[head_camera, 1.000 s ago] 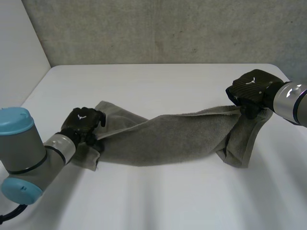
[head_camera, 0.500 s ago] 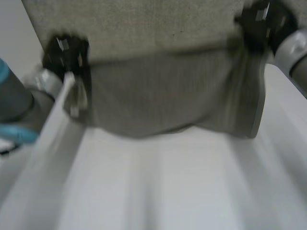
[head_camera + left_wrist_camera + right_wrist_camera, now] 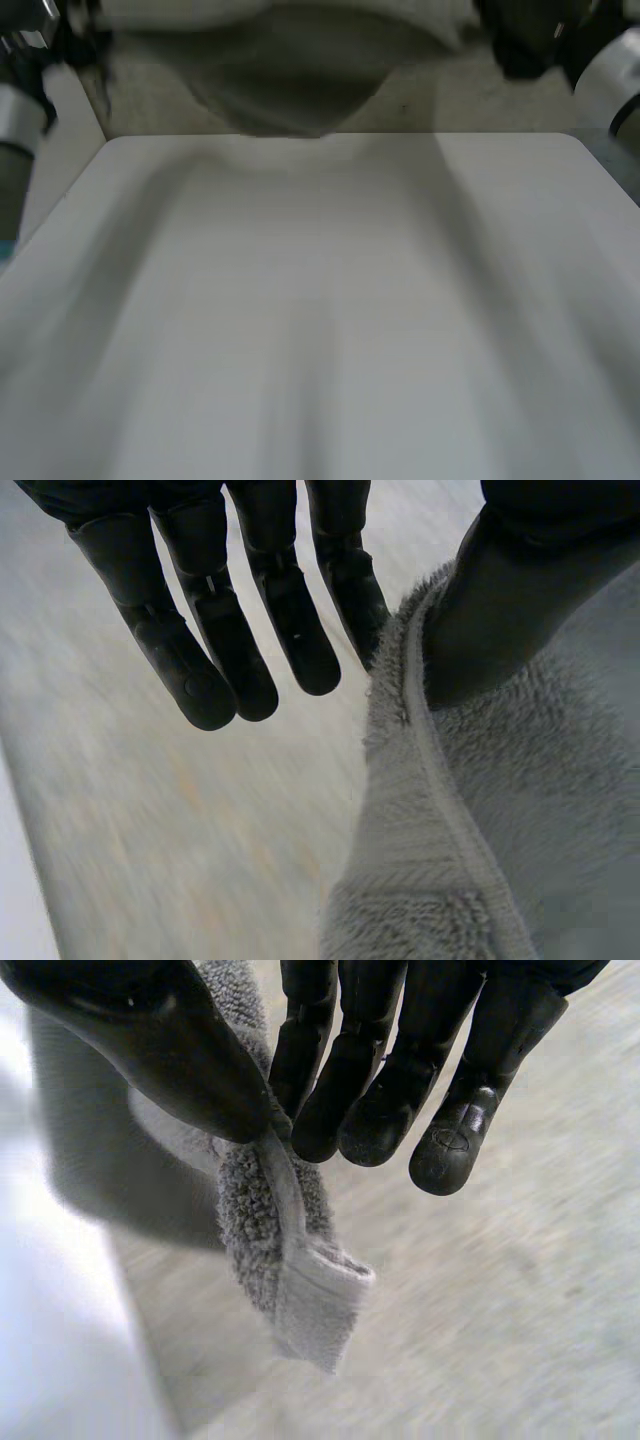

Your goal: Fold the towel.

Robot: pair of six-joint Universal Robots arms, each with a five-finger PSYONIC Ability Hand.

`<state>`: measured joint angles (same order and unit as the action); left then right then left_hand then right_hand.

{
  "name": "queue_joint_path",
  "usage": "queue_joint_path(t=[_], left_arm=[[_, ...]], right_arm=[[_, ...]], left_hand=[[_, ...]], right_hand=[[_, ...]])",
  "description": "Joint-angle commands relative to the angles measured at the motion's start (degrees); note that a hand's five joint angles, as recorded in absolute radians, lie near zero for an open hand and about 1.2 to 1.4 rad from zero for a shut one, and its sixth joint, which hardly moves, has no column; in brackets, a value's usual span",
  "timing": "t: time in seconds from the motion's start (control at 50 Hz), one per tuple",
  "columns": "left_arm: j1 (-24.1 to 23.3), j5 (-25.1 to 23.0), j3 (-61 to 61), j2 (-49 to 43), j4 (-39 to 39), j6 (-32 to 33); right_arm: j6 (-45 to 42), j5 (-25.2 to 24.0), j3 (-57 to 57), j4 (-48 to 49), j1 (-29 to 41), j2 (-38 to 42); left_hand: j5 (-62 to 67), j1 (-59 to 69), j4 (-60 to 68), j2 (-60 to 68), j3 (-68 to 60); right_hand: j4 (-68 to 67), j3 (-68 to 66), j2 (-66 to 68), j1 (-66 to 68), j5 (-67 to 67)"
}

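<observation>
Towel point(image 3: 290, 95), fuzzy grey, hemmed, hangs sagging, pinched by left hand point(image 3: 275, 590) and right hand point(image 3: 385, 1080).

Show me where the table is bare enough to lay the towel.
The whole white table is bare, far edge to near side. Crowded only above the far edge, where the towel hangs between the left robot hand and right robot hand.

The towel point(image 3: 540, 780) is fluffy grey terry cloth, flat-woven at its hem point(image 3: 445, 810). The table point(image 3: 320, 330) is smooth, matt white.
</observation>
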<state>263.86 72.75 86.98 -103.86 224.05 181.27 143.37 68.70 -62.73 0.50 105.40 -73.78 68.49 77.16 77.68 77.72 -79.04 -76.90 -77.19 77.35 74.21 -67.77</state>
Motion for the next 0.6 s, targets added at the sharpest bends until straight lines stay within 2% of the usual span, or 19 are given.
queue_joint_path(t=[0.02,0.08,0.16,0.28,0.34,0.4,0.5,0.54,0.6], left_arm=[[1.39,-10.68,17.5,-2.39,4.99,9.69],[1.39,-11.66,20.07,-3.54,5.52,12.35],[1.48,-13.07,26.12,-4.86,4.21,19.45],[2.26,-13.33,30.88,-3.98,-1.76,27.1],[3.32,-13.16,32.19,-1.54,-4.48,29.56],[3.76,-12.9,32.99,1.21,-5.9,30.19],[5.52,-13.16,34.4,11.55,-11.07,28.53],[5.96,-13.25,34.66,14.97,-12.65,27.74],[6.49,-13.33,34.66,18.52,-14.43,26.76]], right_arm=[[-3.36,0.3,-11.72,0.2,0.07,2.85],[-3.62,0.39,-16.88,0.64,0.16,5.65],[-4.32,0.74,-24.35,2.31,0.24,7.86],[-4.68,1.0,-29.82,4.16,-0.28,6.98],[-4.42,1.09,-32.28,4.42,-0.55,3.99],[-4.33,1.26,-34.47,4.07,-0.63,-1.26],[-4.42,1.44,-36.41,1.61,-0.81,-8.49],[-4.59,1.18,-36.06,-4.51,-2.2,-13.3],[-4.94,0.74,-35.09,-8.67,-4.59,-16.05]], left_hand=[[1.51,2.84,2.32,2.28,-0.96],[1.51,2.84,2.32,2.28,-0.96],[1.51,2.84,2.32,2.28,-0.96],[1.51,2.84,2.32,2.28,-0.96],[1.51,2.84,2.32,2.28,-0.96],[1.51,2.84,2.32,2.28,-0.96],[1.51,2.84,2.32,2.28,-0.96],[1.51,2.84,2.32,2.28,-0.96],[1.51,2.84,2.32,2.28,-0.96]], right_hand=[[-3.1,-2.81,2.65,5.79,-2.23],[-3.1,-2.81,2.65,5.79,-2.23],[-3.1,-2.81,2.65,5.79,-2.23],[-3.1,-2.81,2.65,5.79,-2.23],[-3.1,-2.81,2.65,5.79,-2.23],[-3.1,-2.81,2.65,5.79,-2.23],[-3.1,-2.81,2.65,5.79,-2.23],[-3.1,-2.81,2.65,5.79,-2.23],[-3.1,-2.81,2.65,5.79,-2.23]])
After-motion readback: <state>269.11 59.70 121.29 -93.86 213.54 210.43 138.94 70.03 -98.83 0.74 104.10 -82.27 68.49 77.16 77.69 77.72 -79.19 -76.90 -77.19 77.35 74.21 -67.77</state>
